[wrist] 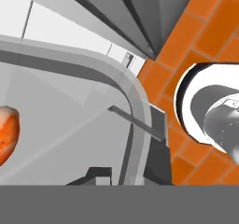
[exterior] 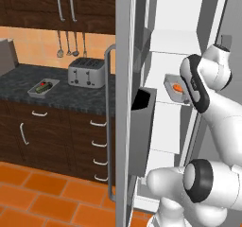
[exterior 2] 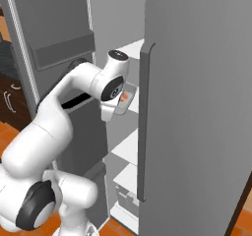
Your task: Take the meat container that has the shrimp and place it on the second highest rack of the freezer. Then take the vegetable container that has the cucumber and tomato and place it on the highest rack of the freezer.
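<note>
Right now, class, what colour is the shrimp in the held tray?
Orange-pink; the shrimp shows best in the hand view.

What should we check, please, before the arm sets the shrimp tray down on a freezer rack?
1. Gripper shut on the meat container: ok.
2. Shrimp in the tray: ok.
3. Freezer door open, white shelves reachable: ok.
4. Tray level: not ok, it hangs tilted.
5. Tray lined up with the second highest rack: cannot tell.
6. Vegetable container waiting on the counter: ok.
</note>
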Available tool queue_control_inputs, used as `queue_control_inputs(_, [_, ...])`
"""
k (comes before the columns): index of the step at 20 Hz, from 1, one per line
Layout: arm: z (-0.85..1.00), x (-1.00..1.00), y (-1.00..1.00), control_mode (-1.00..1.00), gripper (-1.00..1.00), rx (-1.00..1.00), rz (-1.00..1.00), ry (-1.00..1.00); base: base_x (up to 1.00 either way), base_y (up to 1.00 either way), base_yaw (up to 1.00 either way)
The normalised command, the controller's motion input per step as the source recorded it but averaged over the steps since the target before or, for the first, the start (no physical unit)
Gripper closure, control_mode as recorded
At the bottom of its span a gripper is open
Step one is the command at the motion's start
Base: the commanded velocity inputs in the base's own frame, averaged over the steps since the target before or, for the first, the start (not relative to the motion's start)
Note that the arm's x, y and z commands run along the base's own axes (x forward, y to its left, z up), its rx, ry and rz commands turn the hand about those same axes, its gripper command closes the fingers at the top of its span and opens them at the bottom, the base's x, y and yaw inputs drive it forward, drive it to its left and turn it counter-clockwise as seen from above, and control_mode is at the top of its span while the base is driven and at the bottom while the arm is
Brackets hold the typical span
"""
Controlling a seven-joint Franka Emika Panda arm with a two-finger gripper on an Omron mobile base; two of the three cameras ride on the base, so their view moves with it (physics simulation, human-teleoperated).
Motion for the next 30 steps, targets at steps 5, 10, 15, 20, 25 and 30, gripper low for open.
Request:
queue_control_inputs(5, [-0.29, 0.4, -0.16, -1.0, 1.0, -0.04, 0.01, 0.0, 0.0, 0.0, 0.0])
queue_control_inputs(10, [-0.32, 0.16, -0.22, -1.0, 1.0, -0.04, 0.0, 0.0, 0.0, 0.0, 0.0])
queue_control_inputs(15, [-0.35, 0.04, -0.01, -1.0, 1.0, -0.03, 0.0, 0.0, 0.0, 0.0, 0.0])
queue_control_inputs(20, [-0.17, 0.46, 0.0, -1.0, 1.0, -0.02, -0.02, 0.0, 0.0, 0.0, 0.0])
queue_control_inputs(25, [-0.09, 0.54, -0.01, -1.0, 1.0, 0.0, -0.01, 0.0, 0.0, 0.0, 0.0])
queue_control_inputs(30, [-0.21, 0.38, -0.02, -1.0, 1.0, -0.01, -0.01, 0.0, 0.0, 0.0, 0.0])
